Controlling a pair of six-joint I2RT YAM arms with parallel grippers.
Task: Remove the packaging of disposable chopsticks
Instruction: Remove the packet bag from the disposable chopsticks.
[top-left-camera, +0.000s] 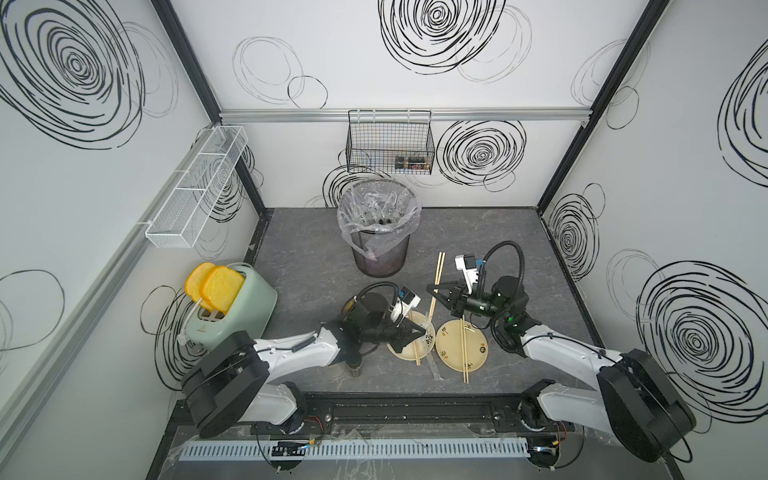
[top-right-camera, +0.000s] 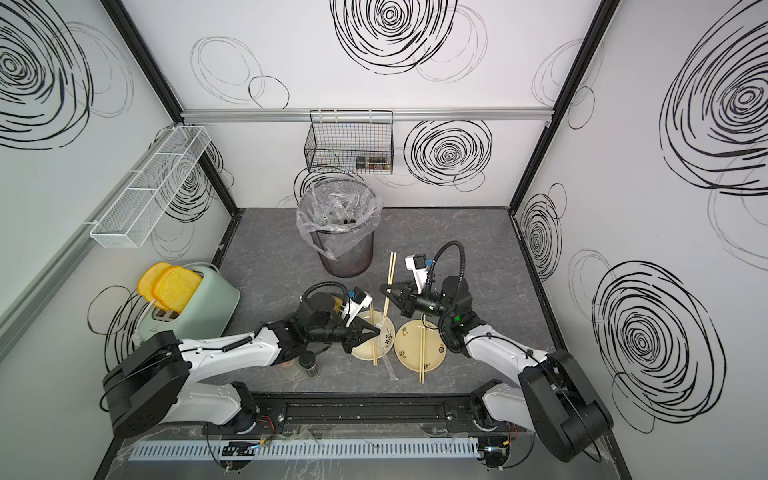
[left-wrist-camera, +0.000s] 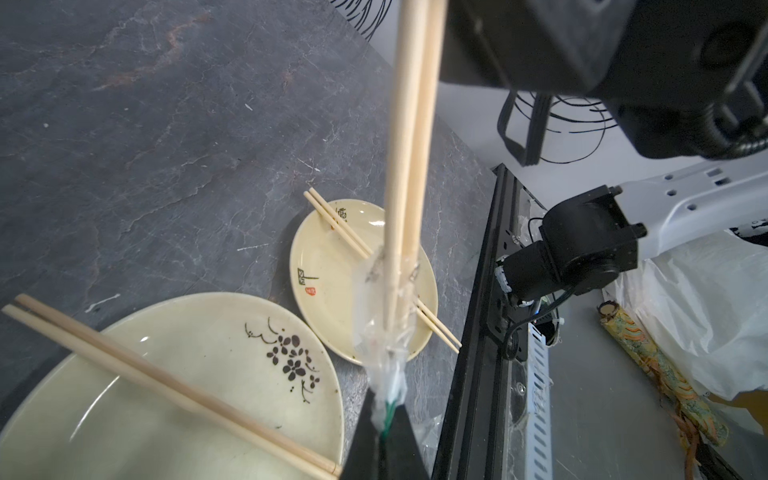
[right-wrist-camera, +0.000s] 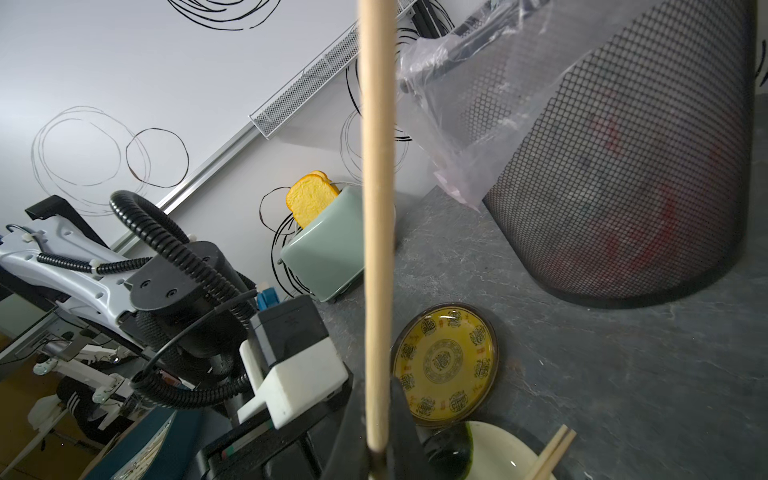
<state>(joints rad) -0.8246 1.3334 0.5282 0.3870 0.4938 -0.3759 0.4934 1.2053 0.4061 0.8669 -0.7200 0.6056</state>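
Above the grey surface (top-left-camera: 498, 257), right hand (top-left-camera: 434, 293) grips the raised chopsticks (top-left-camera: 439, 268), left hand (top-left-camera: 424, 331) pinches the packaging (left-wrist-camera: 380, 328) at one end; thin film may slip out or tear

Right gripper (top-right-camera: 387, 291) clamped on slanted pale wooden chopstick pair (top-right-camera: 391, 268); left gripper (top-right-camera: 378, 331) closed above round cream plate (top-right-camera: 361, 351) bearing second pair (top-right-camera: 375, 357); third pair (top-right-camera: 422, 359) across neighbouring cream plate (top-right-camera: 409, 343).

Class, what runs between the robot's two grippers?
A chopstick pair, its clear sleeve bunched by the left gripper; the left wrist view shows this.
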